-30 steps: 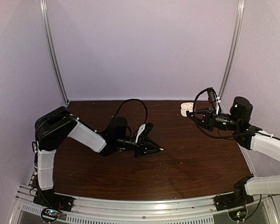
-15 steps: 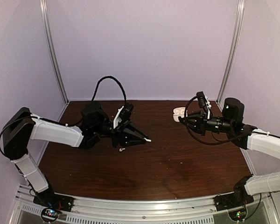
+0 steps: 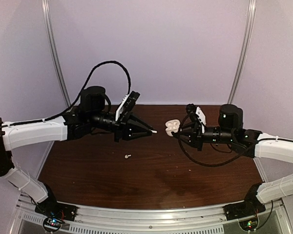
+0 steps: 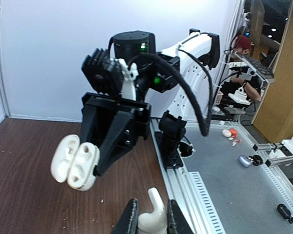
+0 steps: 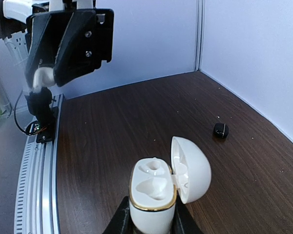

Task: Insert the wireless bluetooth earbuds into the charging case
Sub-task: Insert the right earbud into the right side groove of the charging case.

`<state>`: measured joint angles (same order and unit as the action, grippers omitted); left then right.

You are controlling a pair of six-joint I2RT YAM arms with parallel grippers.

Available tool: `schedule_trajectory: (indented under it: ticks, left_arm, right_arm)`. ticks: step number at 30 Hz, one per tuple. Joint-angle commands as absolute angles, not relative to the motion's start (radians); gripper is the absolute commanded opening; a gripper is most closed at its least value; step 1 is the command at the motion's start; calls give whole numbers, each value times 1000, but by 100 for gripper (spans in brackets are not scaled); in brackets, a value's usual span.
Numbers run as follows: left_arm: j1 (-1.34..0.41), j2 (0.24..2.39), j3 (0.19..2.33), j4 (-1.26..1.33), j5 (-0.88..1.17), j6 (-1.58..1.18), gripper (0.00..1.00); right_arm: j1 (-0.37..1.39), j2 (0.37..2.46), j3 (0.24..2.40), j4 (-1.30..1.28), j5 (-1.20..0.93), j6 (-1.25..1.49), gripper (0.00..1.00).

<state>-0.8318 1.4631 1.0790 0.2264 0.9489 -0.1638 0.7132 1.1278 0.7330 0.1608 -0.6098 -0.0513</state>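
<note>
My left gripper (image 3: 150,131) is shut on a white earbud (image 4: 154,219), whose stem sticks out past the fingertips (image 4: 132,207). It hangs above the table, pointing right. Facing it a short gap away, my right gripper (image 3: 178,130) is shut on the white charging case (image 5: 154,185). The case's lid (image 5: 191,169) is swung open and both sockets are empty. The left wrist view shows the same open case (image 4: 75,163) up and to the left of the earbud. A second white earbud (image 3: 127,156) lies on the table below the left gripper.
A small black piece (image 5: 220,130) lies on the dark wooden table (image 3: 151,180) near the side wall; I cannot tell what it is. An aluminium rail (image 3: 151,214) runs along the near edge. Pale walls close the back and sides.
The left arm has risen higher above the table and swung back and slightly left with the earbud. The right arm has carried the open case left toward the middle, so both grippers now face each other.
</note>
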Motion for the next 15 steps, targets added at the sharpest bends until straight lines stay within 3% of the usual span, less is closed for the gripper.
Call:
schedule_trajectory:
  ticks: [1,15]
  left_arm:
    - [-836,1442,1169,-89,792,-22,10]
    - [-881,1445,1245,-306,650,114,10]
  right_arm:
    - [775,1138,723,193,-494,-176,0]
    - [928,1197,670,360,-374,-371,0]
